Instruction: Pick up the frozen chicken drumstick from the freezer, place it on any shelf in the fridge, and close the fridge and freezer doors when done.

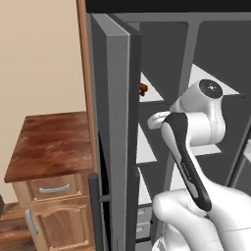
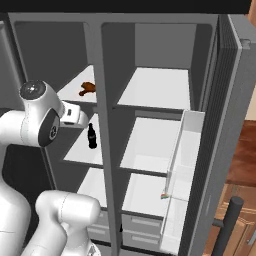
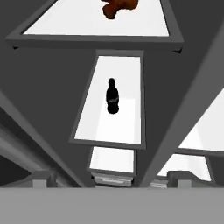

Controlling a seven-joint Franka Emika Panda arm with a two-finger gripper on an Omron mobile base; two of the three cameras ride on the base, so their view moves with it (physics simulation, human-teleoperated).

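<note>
The frozen chicken drumstick (image 2: 87,89) is a reddish-brown lump on the top white shelf of the freezer (image 2: 55,50). It peeks past the door edge in the left base view (image 1: 143,88) and lies at the top of the hand view (image 3: 119,6). My gripper (image 2: 84,119) hovers at the freezer's front, below the drumstick's shelf, open with nothing between its fingers. The fridge (image 2: 160,45) stands to the right with white shelves. The freezer door (image 1: 117,122) and the fridge door (image 2: 235,125) both stand open.
A black bottle (image 2: 92,136) stands upright on the freezer's second shelf, just right of the hand, also in the hand view (image 3: 112,96). Clear-white bins (image 2: 185,165) line the fridge door. A wooden counter (image 1: 49,142) with drawers sits left of the freezer door.
</note>
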